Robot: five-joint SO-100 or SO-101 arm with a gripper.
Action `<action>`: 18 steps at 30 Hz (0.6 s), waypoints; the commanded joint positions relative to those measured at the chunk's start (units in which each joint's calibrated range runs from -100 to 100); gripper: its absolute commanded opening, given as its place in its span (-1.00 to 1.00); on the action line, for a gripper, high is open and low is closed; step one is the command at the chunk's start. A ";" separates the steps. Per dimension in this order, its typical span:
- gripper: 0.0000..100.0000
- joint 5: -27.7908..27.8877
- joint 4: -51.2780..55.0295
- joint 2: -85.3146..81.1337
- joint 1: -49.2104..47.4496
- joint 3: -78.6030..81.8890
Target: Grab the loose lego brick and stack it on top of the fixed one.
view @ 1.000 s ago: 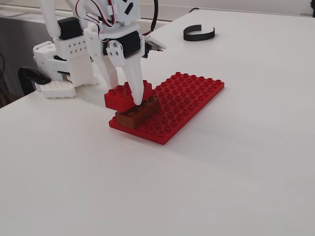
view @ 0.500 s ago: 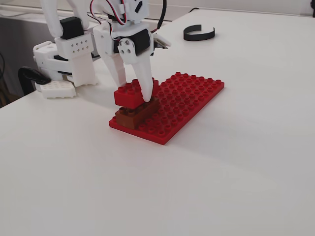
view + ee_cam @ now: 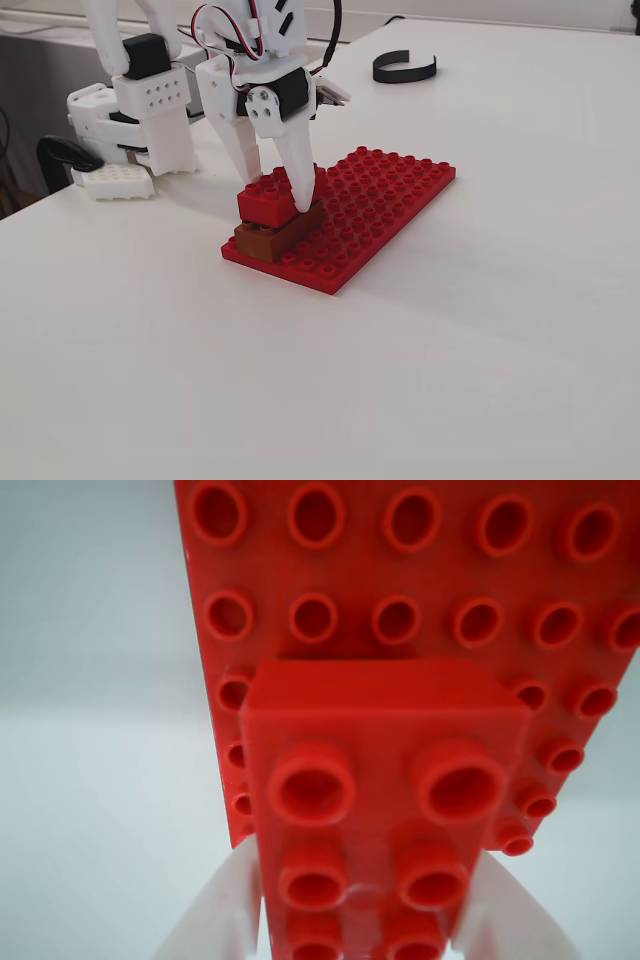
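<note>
The red 2x4 brick (image 3: pixel 272 200) is shown clenched in the claw (image 3: pixel 272 200), one white finger (image 3: pixel 298 170) being pressed against each of its long sides, and it is held just above the brown 2x4 brick (image 3: pixel 272 238) at the near corner of the red baseplate (image 3: pixel 385 200). In the fixed view the two bricks are seen not yet aligned, with the brown one showing its near-end studs and full side beneath the red; the studs are not yet engaged. In the wrist view the red brick (image 3: pixel 385 800) fills the centre of the frame, its hollow studs turned toward the camera, while the fingers (image 3: pixel 215 920) are seen flanking it at the lower corners and the baseplate (image 3: pixel 420 570) is seen behind. The grip across the narrow width is judged to have been chosen so that the studded top is left free and the brick is kept level for pressing straight down. The brown brick is held fast by the baseplate, so the push can be resisted without sliding on the white bench (image 3: pixel 480 350). The task is judged nearly complete: lining up, a firm downward press, then release, appears to remain. A black curved strip (image 3: pixel 404 68) lies well apart at the far side and plays no part.
</note>
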 commanded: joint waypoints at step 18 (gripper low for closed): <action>-0.86 0.44 -0.65 0.06 2.60 -0.70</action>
